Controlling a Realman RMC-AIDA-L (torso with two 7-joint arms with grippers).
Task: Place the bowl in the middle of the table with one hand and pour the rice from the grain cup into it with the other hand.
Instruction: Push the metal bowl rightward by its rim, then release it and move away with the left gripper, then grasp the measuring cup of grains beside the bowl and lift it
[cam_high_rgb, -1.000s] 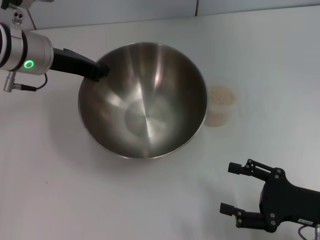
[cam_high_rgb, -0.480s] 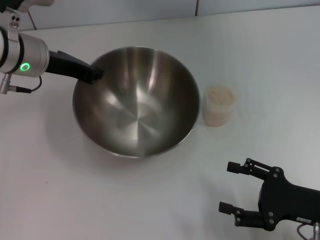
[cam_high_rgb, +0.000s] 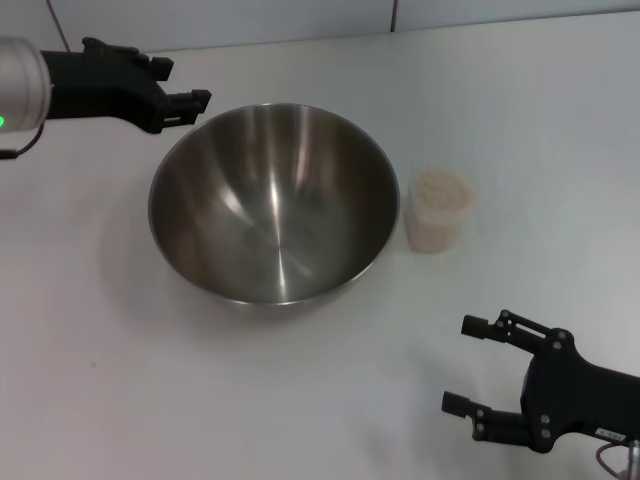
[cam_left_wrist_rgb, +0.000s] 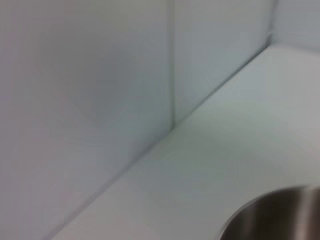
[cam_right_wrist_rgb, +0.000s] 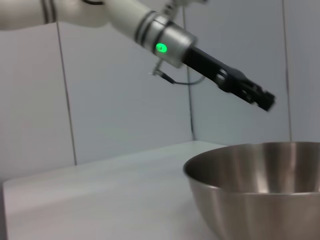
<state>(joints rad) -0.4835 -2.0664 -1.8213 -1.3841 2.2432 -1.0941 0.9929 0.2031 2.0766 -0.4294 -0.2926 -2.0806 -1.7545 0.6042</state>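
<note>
The steel bowl (cam_high_rgb: 275, 205) stands upright on the white table (cam_high_rgb: 120, 380), near its middle. My left gripper (cam_high_rgb: 182, 82) is open and empty, just off the bowl's far left rim and not touching it. The clear grain cup (cam_high_rgb: 438, 212), full of beige rice (cam_high_rgb: 441, 189), stands upright close to the right of the bowl. My right gripper (cam_high_rgb: 461, 363) is open and empty near the front right edge, well short of the cup. The right wrist view shows the bowl (cam_right_wrist_rgb: 260, 190) with the left gripper (cam_right_wrist_rgb: 256, 98) above it. The left wrist view shows only the bowl's rim (cam_left_wrist_rgb: 280, 215).
A light wall (cam_high_rgb: 250, 20) runs along the table's far edge, right behind the left arm. Bare tabletop lies in front of the bowl and to the right of the cup.
My left gripper has let go of the bowl's rim and drawn back up and to the left. The bowl moved slightly left and settled flat, uncovering the cup. The right gripper barely moved.
</note>
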